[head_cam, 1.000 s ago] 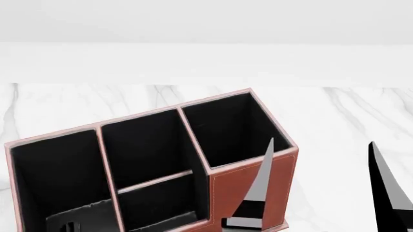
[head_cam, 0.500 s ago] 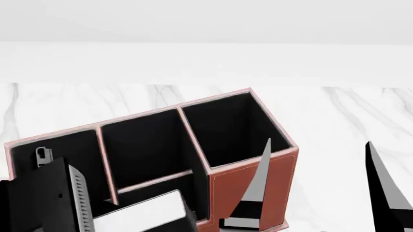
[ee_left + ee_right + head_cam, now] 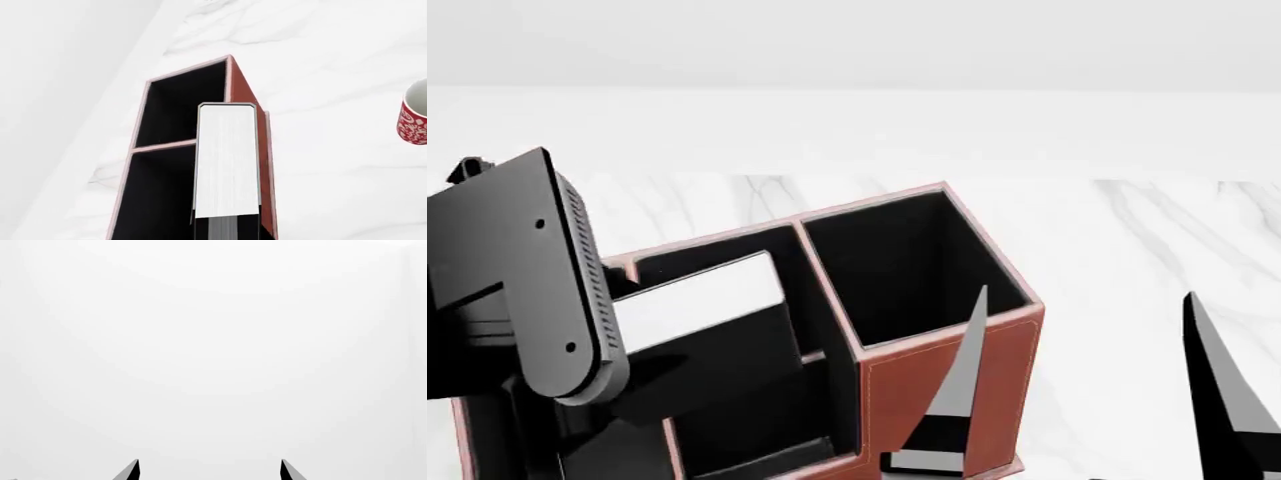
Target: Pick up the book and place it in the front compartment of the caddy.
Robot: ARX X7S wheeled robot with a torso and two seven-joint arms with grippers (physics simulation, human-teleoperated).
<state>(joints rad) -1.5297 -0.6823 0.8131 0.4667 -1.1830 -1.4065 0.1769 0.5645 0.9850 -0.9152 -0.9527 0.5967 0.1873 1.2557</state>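
**Black book aloft over the caddy**

Held by the left gripper, clamped on the book, white page edge up, above the reddish-brown caddy. Picked up, then; not yet lowered into any cell. Front compartment, low in the head view, probably next. Right gripper spread apart, holding nothing. Red-and-white mug well apart on the marble table.

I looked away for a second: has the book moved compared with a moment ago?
Yes. The book, held by the left gripper, has risen: half a second ago it sat low at the caddy's front, and now it hangs above the middle cells.
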